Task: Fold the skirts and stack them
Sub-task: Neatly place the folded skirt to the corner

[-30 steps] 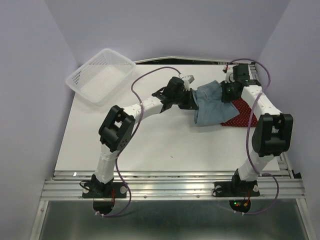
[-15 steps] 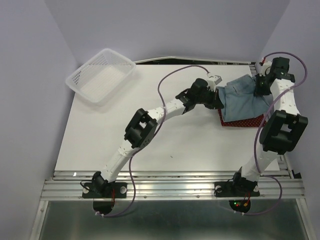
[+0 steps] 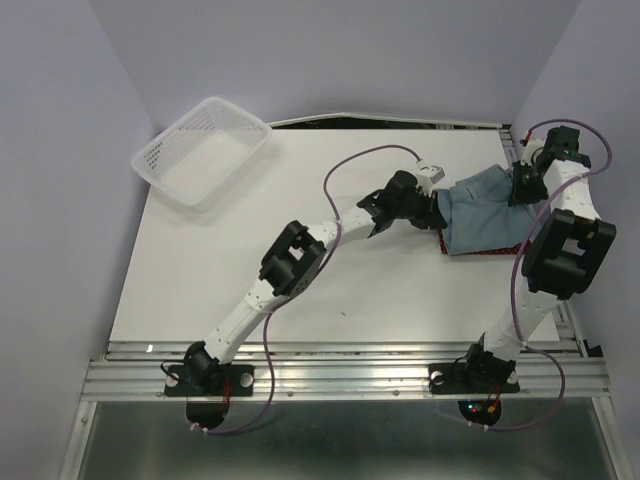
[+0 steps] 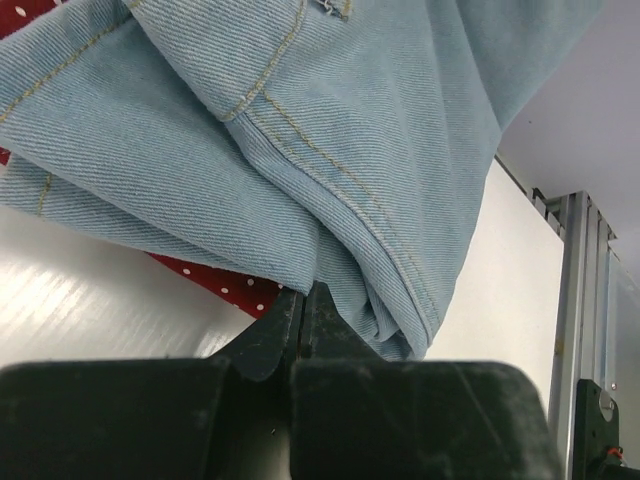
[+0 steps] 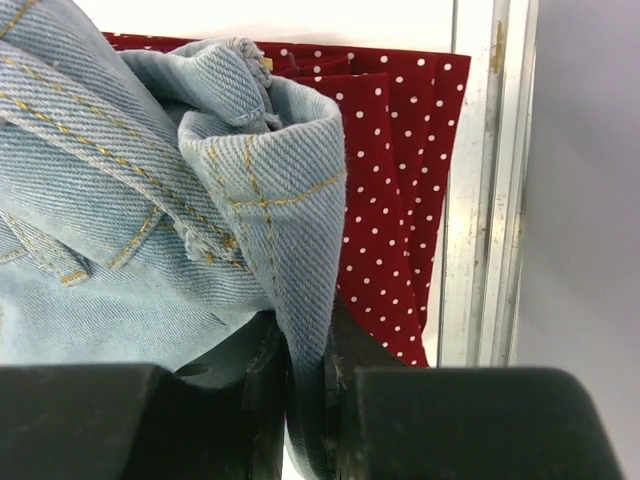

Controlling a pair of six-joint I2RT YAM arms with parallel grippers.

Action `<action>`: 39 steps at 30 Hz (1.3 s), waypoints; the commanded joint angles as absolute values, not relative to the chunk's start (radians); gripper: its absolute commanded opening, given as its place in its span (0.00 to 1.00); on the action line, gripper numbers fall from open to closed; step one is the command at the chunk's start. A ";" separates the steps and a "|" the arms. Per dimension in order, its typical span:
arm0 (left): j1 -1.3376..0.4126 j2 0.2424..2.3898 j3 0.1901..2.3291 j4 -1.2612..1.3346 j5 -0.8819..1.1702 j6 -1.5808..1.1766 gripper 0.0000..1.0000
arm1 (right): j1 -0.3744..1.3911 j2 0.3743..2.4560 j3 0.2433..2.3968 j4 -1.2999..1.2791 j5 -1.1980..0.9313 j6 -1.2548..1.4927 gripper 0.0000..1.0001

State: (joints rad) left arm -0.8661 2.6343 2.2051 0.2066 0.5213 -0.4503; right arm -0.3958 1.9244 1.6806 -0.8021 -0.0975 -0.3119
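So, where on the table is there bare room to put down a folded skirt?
The widest bare patch is the near middle of the table, between the left arm and the right arm. Another lies between the basket and the left arm. The far right corner is crowded: the denim skirt lies over the red skirt.

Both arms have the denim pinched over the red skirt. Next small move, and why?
Probably lower both arms together to lay the denim skirt onto the red dotted skirt. Both jaws are pinched on its edges, and it sits bunched over the red one rather than flat.
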 commanded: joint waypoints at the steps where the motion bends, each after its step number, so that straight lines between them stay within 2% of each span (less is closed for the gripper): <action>1: -0.845 2.550 2.263 0.219 0.546 -0.426 0.00 | -0.436 1.901 1.703 -0.683 -0.055 -0.334 0.01; 8: -0.828 2.505 2.209 0.232 0.554 -0.445 0.00 | -0.454 1.960 1.721 -0.683 -0.055 -0.334 0.01; 20: -0.811 2.563 2.230 0.235 0.551 -0.442 0.02 | -0.483 2.062 1.700 -0.646 -0.046 -0.339 0.03; 23: -0.810 2.583 2.229 0.238 0.546 -0.449 0.17 | -0.492 2.097 1.710 -0.641 -0.031 -0.330 0.13; 24: -0.810 2.589 2.229 0.239 0.542 -0.449 0.27 | -0.492 2.100 1.710 -0.643 -0.023 -0.328 0.24; 26: -0.810 2.591 2.230 0.239 0.538 -0.448 0.40 | -0.492 2.099 1.700 -0.641 -0.014 -0.327 0.46; 27: -0.810 2.586 2.232 0.236 0.535 -0.443 0.43 | -0.492 2.095 1.698 -0.641 -0.006 -0.324 0.67; 29: -0.810 2.576 2.229 0.226 0.534 -0.436 0.47 | -0.492 2.086 1.700 -0.641 -0.003 -0.318 0.71; 32: -0.810 2.521 2.204 0.181 0.514 -0.388 0.53 | -0.492 2.057 1.729 -0.649 -0.014 -0.301 0.81; 33: -0.805 2.475 2.192 0.164 0.497 -0.344 0.56 | -0.492 2.040 1.755 -0.663 -0.031 -0.301 0.88; 36: -0.792 2.339 2.096 0.107 0.460 -0.276 0.64 | -0.492 2.022 1.819 -0.705 -0.073 -0.302 1.00; 38: -0.764 2.255 1.983 0.081 0.427 -0.223 0.71 | -0.492 2.008 1.896 -0.761 -0.124 -0.301 1.00; 39: -0.755 2.168 1.942 0.072 0.402 -0.207 0.94 | -0.492 2.005 1.922 -0.800 -0.165 -0.293 1.00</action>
